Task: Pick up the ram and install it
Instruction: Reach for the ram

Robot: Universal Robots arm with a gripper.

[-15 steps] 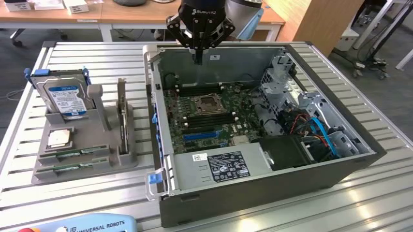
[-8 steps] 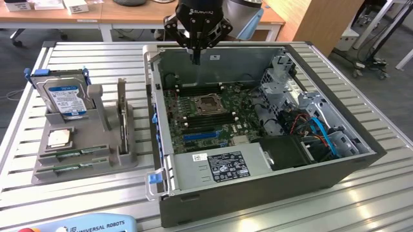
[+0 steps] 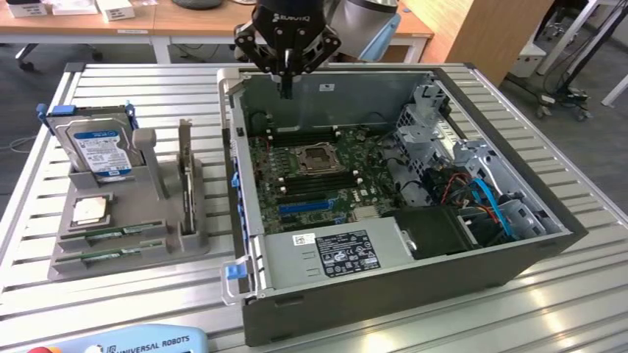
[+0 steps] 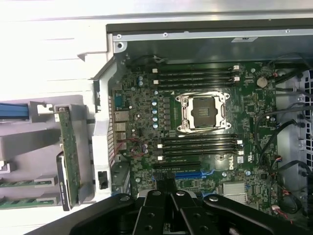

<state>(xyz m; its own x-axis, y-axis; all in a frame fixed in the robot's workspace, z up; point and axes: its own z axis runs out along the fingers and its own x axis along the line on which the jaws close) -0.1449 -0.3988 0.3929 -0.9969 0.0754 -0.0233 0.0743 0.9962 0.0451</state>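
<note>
Closed, seemingly empty claw [image 3: 284,92] hangs above computer case [image 3: 393,294] on slatted metal table [image 3: 128,301]; wooden desks [image 3: 196,18] behind.

"UNIVERSAL ROBOTS" is read on the pendant [image 3: 147,342], at seven o'clock from the computer case [image 3: 393,301]. "DELL" is printed on the motherboard [image 4: 142,117]. Sticker texts cannot be read.

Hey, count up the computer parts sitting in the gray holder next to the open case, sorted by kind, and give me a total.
ram sticks: 2
hard drive: 1
processor chip: 1
expansion card: 1
Total: 5
</note>
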